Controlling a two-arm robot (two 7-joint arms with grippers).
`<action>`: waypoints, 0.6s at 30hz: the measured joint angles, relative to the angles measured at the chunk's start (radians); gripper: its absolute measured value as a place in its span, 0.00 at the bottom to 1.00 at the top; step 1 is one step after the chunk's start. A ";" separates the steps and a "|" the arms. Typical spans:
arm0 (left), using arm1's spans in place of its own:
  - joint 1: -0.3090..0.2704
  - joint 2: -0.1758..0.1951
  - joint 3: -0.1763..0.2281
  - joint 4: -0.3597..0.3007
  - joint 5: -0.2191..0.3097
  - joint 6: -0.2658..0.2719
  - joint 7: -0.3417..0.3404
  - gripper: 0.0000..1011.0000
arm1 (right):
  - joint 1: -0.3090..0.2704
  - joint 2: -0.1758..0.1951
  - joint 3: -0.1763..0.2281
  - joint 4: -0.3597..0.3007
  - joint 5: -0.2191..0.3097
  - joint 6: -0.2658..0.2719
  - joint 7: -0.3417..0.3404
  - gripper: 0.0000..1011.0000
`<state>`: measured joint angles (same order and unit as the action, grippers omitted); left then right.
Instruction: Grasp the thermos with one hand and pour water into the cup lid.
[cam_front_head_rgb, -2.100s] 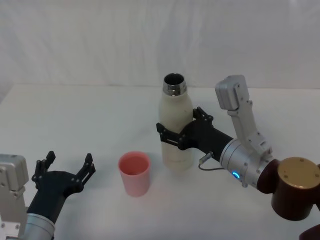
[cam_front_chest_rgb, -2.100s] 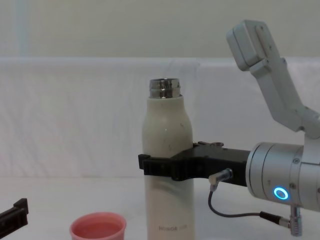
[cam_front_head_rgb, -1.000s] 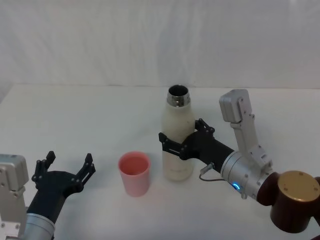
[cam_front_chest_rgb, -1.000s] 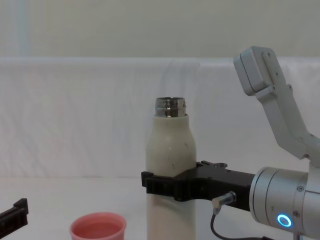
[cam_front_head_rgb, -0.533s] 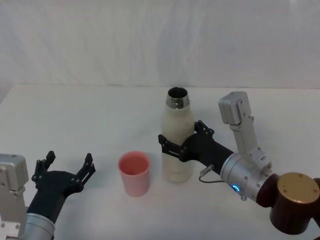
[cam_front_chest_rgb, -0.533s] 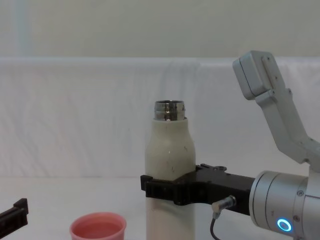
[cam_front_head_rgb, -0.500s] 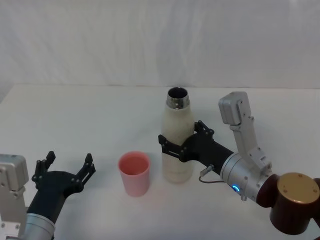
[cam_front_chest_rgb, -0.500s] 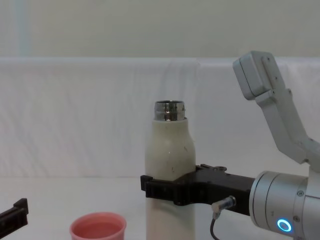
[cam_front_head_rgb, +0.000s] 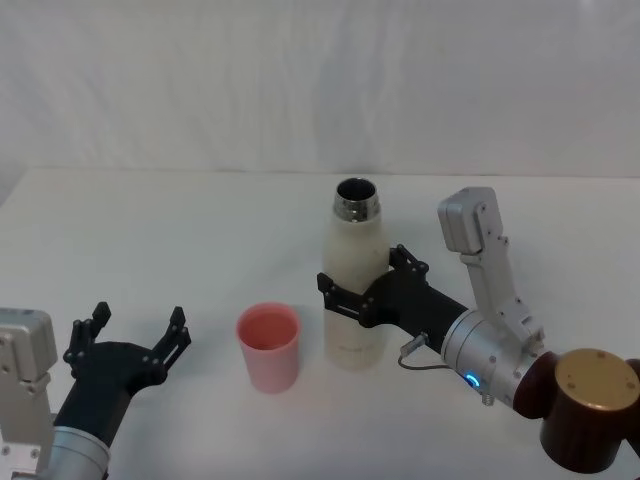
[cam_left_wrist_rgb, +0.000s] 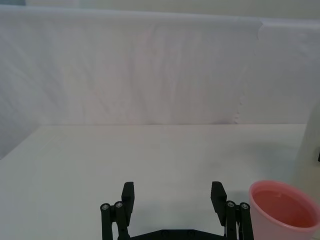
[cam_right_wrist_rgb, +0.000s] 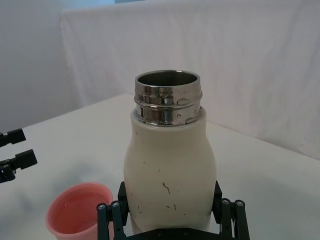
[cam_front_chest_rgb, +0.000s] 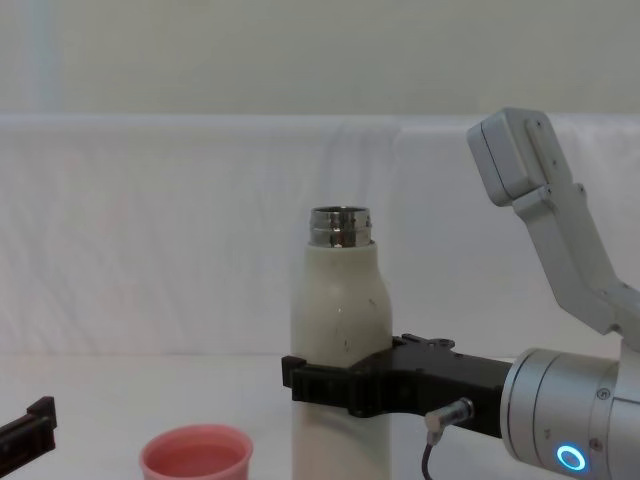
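Observation:
The cream-white thermos (cam_front_head_rgb: 352, 285) stands upright right of the salmon-pink cup lid (cam_front_head_rgb: 269, 345), its steel neck open at the top. My right gripper (cam_front_head_rgb: 360, 287) is shut on the thermos around its middle, reaching in from the right. The chest view shows the thermos (cam_front_chest_rgb: 340, 310) with the right gripper (cam_front_chest_rgb: 338, 385) clamped low on it and the cup lid (cam_front_chest_rgb: 195, 456) to its left. In the right wrist view the thermos (cam_right_wrist_rgb: 170, 165) sits between the fingers (cam_right_wrist_rgb: 107, 220), cup lid (cam_right_wrist_rgb: 80, 210) beside it. My left gripper (cam_front_head_rgb: 135, 328) rests open at the near left, away from the cup lid (cam_left_wrist_rgb: 282, 210).
The white table (cam_front_head_rgb: 200, 230) stretches free to the left and behind the thermos, ending at a white cloth backdrop (cam_front_head_rgb: 300, 80). A maroon round arm joint (cam_front_head_rgb: 595, 395) sits at the near right.
The right gripper has brought the thermos down and slightly nearer, still upright beside the cup lid. The left gripper has not moved.

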<state>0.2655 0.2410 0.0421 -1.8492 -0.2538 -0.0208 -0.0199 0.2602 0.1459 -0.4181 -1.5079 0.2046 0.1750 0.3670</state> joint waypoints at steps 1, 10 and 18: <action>0.000 0.000 0.000 0.000 0.000 0.000 0.000 0.99 | 0.001 0.002 -0.002 0.000 0.005 0.000 -0.002 0.95; 0.000 0.000 0.000 0.000 0.000 0.000 0.000 0.99 | 0.002 0.003 -0.003 0.000 0.008 0.002 -0.004 0.95; 0.000 0.000 0.000 0.000 0.000 0.000 0.000 0.99 | 0.001 0.002 -0.002 0.000 0.006 0.002 -0.003 0.99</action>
<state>0.2655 0.2410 0.0421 -1.8492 -0.2538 -0.0207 -0.0199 0.2615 0.1478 -0.4198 -1.5084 0.2109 0.1772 0.3643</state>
